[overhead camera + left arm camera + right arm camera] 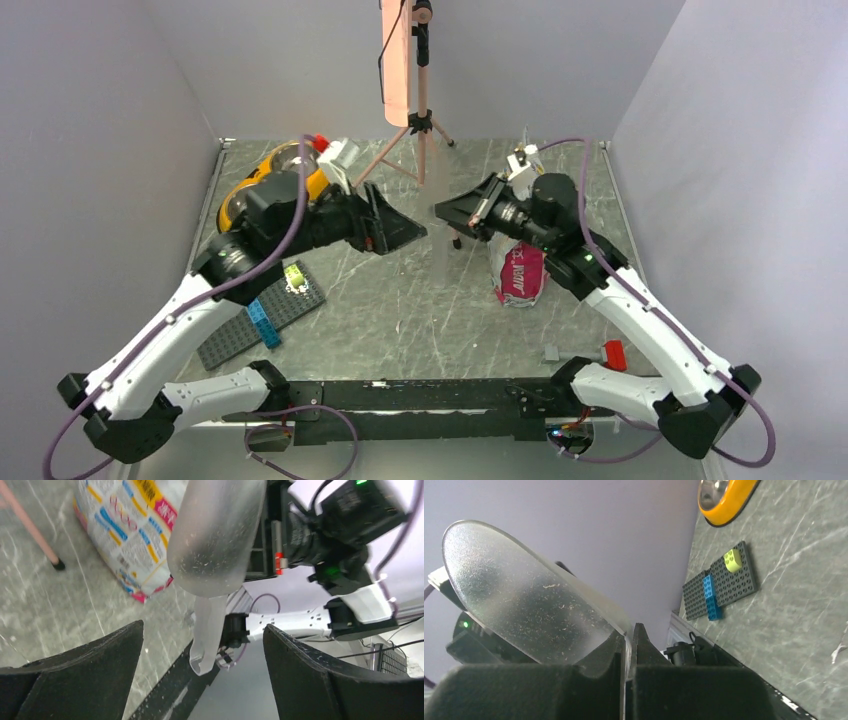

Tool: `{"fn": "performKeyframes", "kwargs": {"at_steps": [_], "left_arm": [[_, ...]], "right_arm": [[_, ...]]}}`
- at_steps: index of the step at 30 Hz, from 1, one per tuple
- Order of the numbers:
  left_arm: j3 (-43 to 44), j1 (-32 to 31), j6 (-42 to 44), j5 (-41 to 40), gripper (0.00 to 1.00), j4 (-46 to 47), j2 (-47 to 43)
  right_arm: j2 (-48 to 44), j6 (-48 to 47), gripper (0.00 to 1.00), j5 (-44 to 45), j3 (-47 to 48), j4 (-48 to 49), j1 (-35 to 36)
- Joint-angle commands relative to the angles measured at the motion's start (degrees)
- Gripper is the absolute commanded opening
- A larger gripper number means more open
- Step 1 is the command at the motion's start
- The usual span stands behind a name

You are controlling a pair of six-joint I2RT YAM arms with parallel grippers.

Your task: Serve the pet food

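I am pinching the thin edge of a translucent scoop (524,595) with my right gripper (628,645), whose two fingers are pressing together on the plastic with hardly a gap between them. The scoop's bowl is rising above those fingers, dusted with pale specks, and I am holding it up over the middle of the grey marbled table (400,320). My left gripper (202,630) is standing wide apart and grasping nothing; it is facing the scoop, whose narrow handle is hanging down in the space between my left fingers (100,665) and touching neither of them. Just beyond the scoop, the printed white, yellow and pink bag (125,535) is lying on the table under my right arm. The pet food itself is not showing in any view, so I cannot tell where it is sitting. The yellow double dish (245,190) with steel bowls is resting at the far left corner, partly behind my left arm. Nearer on that side a dark studded baseplate (724,582) is lying flat, carrying a blue brick (710,597) and a lime brick (732,560)
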Motion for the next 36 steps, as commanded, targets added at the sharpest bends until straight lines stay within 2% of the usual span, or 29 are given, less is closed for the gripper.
{"fn": "performKeyframes", "kwargs": {"at_steps": [1,4,7,11,14,17,20,22,24,30,32,36], "left_arm": [[-4.44,-4.24,-3.49,-3.52,0.93,4.90,-0.89],[-7.89,-8.77,-3.36,-12.20,0.92,1.79,-1.08],[-11.60,-12.05,-5.10,-19.72,0.89,-2.12,-1.49],[-13.95,-12.64,-7.85,-21.62,0.83,-4.58,-2.27],[-15.59,-12.67,-7.71,-25.25,0.71,-4.58,-3.22],[-15.52,-12.68,-7.57,-28.52,0.58,-6.58,-3.48],[-15.97,-12.67,-7.33,-29.08,0.51,-7.34,-3.89],[-17.10,-12.67,-7.32,-28.64,0.50,-6.81,-4.21],[-18.26,-12.72,-7.09,-28.07,0.44,-6.03,-4.24],[-18.33,-12.67,-5.93,-28.87,0.09,-8.78,-4.32],[-18.41,-12.72,-5.15,-29.79,0.00,-9.98,-5.03],[-19.03,-12.46,-3.02,-30.77,0.00,-11.36,-7.07]], "right_arm": [[1.37,7.70,0.00,13.71,3.32,1.62,4.97],[2.00,10.18,0.00,15.91,1.81,1.62,5.89],[1.93,12.80,0.00,18.11,-3.02,7.15,8.60],[5.60,13.65,0.00,17.57,-0.98,7.49,12.09],[6.78,10.74,0.00,18.56,1.98,2.99,13.53],[6.38,12.70,0.00,19.66,0.51,2.21,14.91],[6.50,14.48,0.00,19.63,-1.42,4.84,16.27],[7.30,13.95,0.00,20.30,-0.48,4.90,16.86],[8.24,13.62,0.00,21.14,0.63,4.90,17.31],[8.53,12.77,0.00,21.42,1.04,2.98,18.48],[7.93,11.57,0.05,21.21,0.01,2.29,18.47],[5.92,8.11,0.13,21.80,-2.12,-0.63,18.48]]}}
